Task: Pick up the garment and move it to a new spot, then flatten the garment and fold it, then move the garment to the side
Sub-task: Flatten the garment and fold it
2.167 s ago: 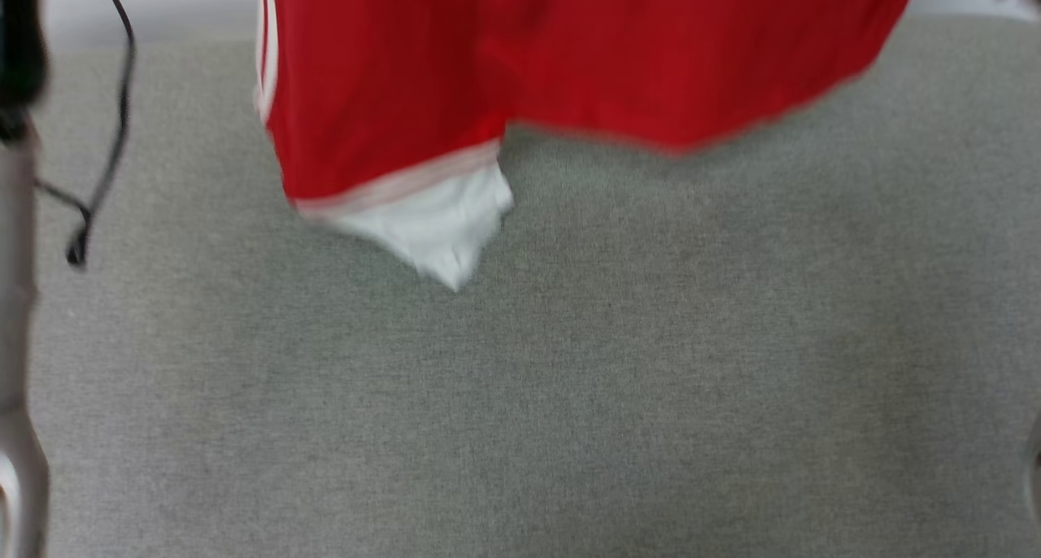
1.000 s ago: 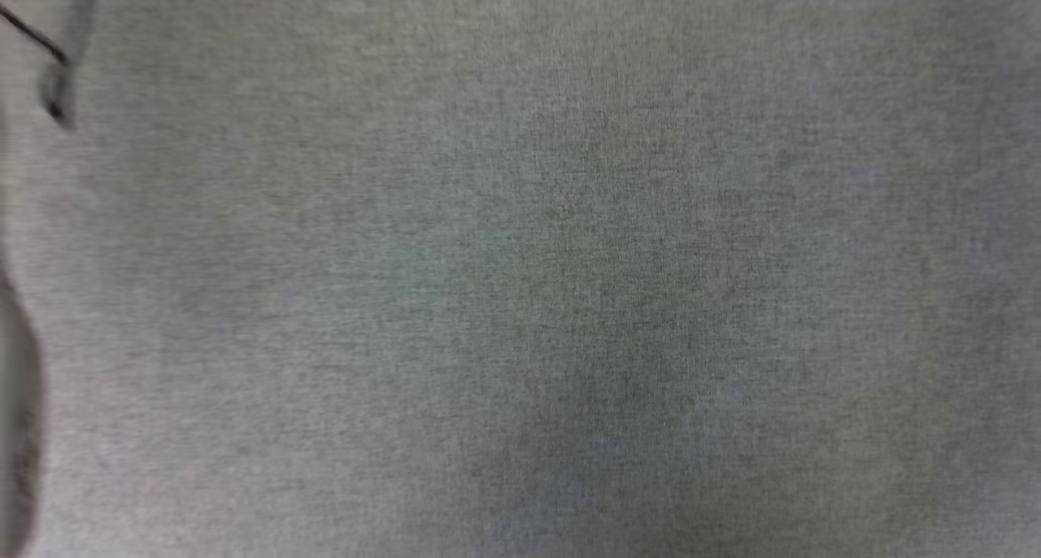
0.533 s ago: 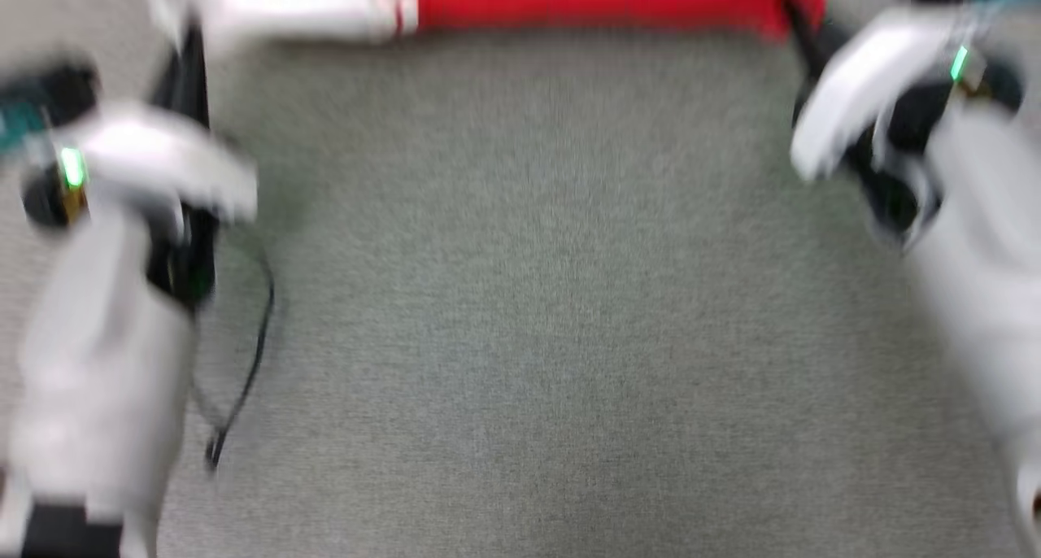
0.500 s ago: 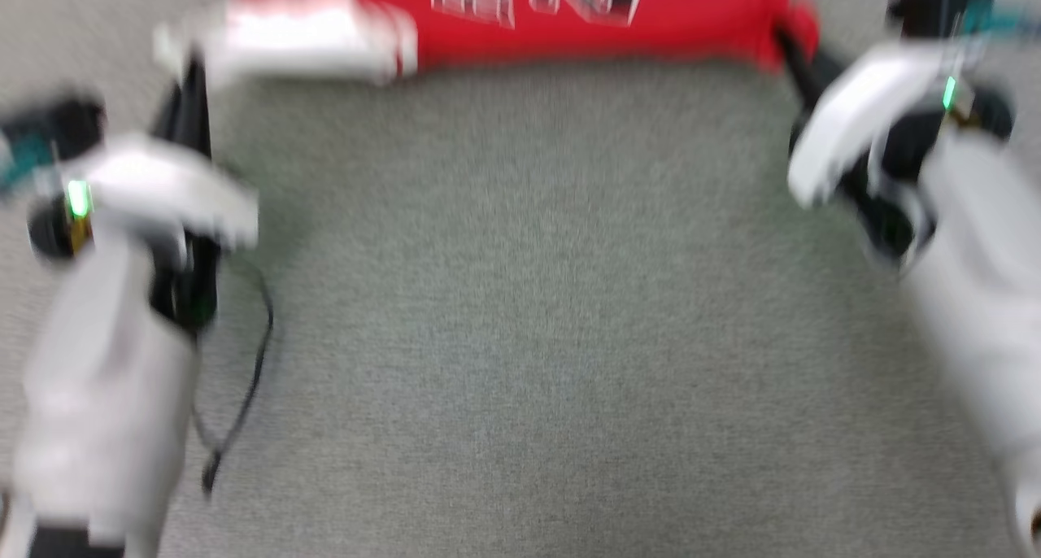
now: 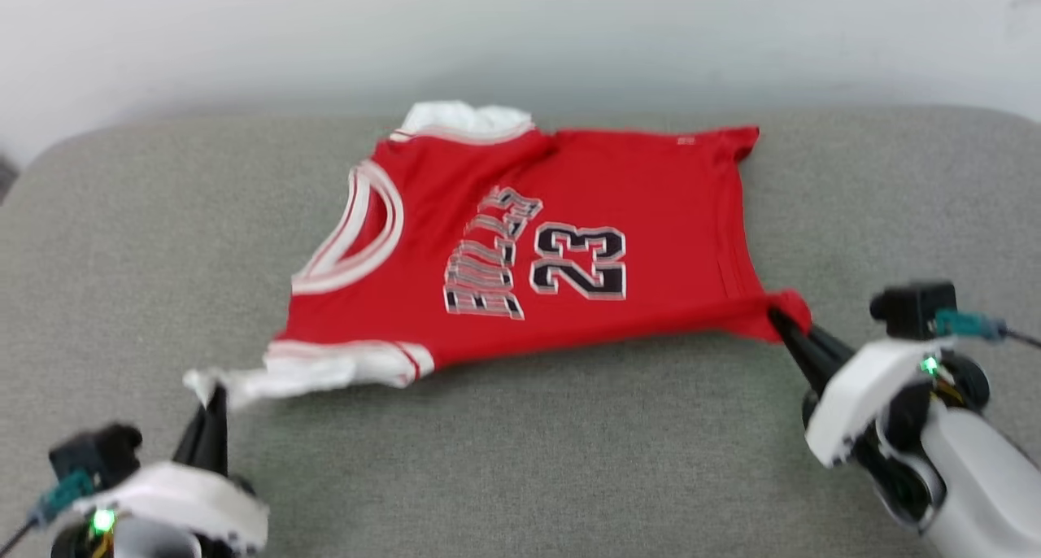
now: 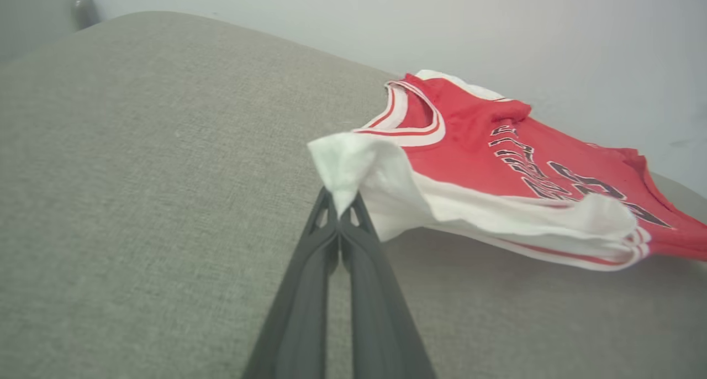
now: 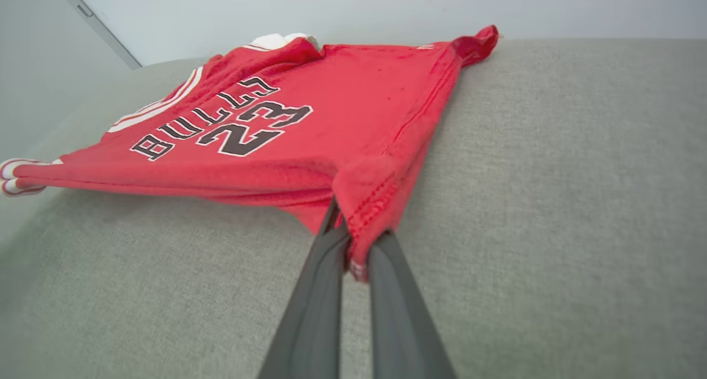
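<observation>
Between the 2 grippers, the garment (image 5: pixel 520 241) lies front-up on the grey upholstered surface (image 5: pixel 520 468), with its near edge pulled taut from one grip to the other.

Left gripper (image 5: pixel 213 395): fingers pressed together on the tip of the near white sleeve (image 5: pixel 309 371). In the left wrist view no gap shows between the 2 fingers, and a small peak of white cloth stands just past the fingertips. The sleeve runs from this grip toward the right gripper and hangs slightly off the surface.

Right gripper (image 5: pixel 777 318): clamped on the near red hem corner (image 7: pixel 367 202). In the right wrist view a fold of stitched hem sits between the 2 fingers, holding them a little apart. The bottom hem runs straight away from this gripper to the far hem corner (image 5: pixel 744 139), which rests on the surface.

Striped neckline (image 5: pixel 358 233): ahead of the left gripper. Black lettering (image 5: pixel 488 257) and the number 23 (image 5: pixel 579 261) lie ahead of both grippers, about midway between them, turned sideways in the head view. Second white sleeve (image 5: pixel 463 119): bunched at the garment's far edge, well beyond the left gripper and close to the pale wall (image 5: pixel 520 29).

Head view is slightly blurred.
</observation>
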### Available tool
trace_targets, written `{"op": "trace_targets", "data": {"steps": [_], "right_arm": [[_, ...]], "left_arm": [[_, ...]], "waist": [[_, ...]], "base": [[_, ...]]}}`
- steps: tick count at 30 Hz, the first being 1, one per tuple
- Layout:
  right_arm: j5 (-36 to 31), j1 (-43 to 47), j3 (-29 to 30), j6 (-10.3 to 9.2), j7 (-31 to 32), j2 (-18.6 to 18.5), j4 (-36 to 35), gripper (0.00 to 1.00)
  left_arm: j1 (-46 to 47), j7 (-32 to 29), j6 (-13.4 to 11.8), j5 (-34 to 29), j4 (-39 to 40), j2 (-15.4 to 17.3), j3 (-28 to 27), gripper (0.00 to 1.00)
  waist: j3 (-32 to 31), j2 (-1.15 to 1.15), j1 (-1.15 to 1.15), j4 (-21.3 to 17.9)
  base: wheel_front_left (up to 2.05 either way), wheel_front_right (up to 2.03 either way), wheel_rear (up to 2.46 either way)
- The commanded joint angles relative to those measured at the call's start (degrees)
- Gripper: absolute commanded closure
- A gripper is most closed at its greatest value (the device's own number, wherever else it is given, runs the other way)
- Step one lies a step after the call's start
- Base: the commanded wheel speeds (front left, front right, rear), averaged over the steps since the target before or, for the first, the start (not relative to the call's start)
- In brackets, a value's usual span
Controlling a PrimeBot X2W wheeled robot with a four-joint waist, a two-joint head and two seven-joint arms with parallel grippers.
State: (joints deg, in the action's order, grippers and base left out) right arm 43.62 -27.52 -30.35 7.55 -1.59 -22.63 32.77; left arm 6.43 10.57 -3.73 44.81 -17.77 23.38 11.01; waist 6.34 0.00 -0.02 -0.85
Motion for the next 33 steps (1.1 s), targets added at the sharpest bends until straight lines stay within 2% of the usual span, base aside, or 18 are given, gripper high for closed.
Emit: {"op": "trace_targets", "data": {"steps": [1,5,10,12,15,19,24,33], "right_arm": [[-0.21,2.12,0.77,-0.12,-0.33,-1.09,-0.55,1.0],[-1.09,9.95,4.66,-0.12,0.85,-2.05,-6.42,1.0],[-4.87,19.84,12.68,-0.13,5.23,-1.79,-15.35,1.0],[-6.75,23.33,15.95,-0.13,8.21,-1.09,-19.27,1.0],[-9.65,27.08,20.63,-0.13,13.06,0.66,-25.6,1.0],[-13.25,29.16,24.18,-0.12,19.87,3.46,-31.62,1.0],[-15.9,25.66,24.26,-0.1,25.38,5.74,-33.94,1.0],[-17.4,17.55,22.42,-0.1,27.28,6.16,-26.79,1.0]], "left_arm": [[-1.97,-0.4,-1.07,0.33,1.46,0.73,-0.48,1.0],[-11.71,-4.65,-6.33,1.02,12.38,2.47,-1.55,1.0],[-19.97,-9.81,-12.31,0.87,25.29,5.0,-2.51,1.0],[-22.0,-11.35,-14.12,0.51,29.37,5.83,-2.82,1.0],[-22.49,-12.65,-15.55,0.01,34.23,6.73,-3.06,1.0],[-19.29,-13.77,-14.76,-0.28,35.63,7.05,-1.8,1.0],[-11.87,-13.43,-11.76,0.11,31.89,5.79,0.0,1.0],[1.95,-12.82,-5.55,1.05,18.82,3.22,2.88,1.0]], "waist": [[-1.98,0.0,0.02,0.2],[-3.97,0.0,0.02,0.76],[-5.23,0.0,0.02,1.54],[-5.71,0.0,0.02,1.68],[-5.81,0.0,0.02,1.79],[-4.81,0.0,0.02,1.68],[-1.08,0.0,0.02,1.3],[7.09,0.0,0.02,0.7]], "base": [[0.0,0.0,0.0],[0.0,0.0,0.0],[0.0,0.0,0.0],[0.0,0.0,0.0],[0.0,0.0,0.0],[0.0,0.0,0.0],[0.0,0.0,0.0],[0.0,0.0,0.0]]}}
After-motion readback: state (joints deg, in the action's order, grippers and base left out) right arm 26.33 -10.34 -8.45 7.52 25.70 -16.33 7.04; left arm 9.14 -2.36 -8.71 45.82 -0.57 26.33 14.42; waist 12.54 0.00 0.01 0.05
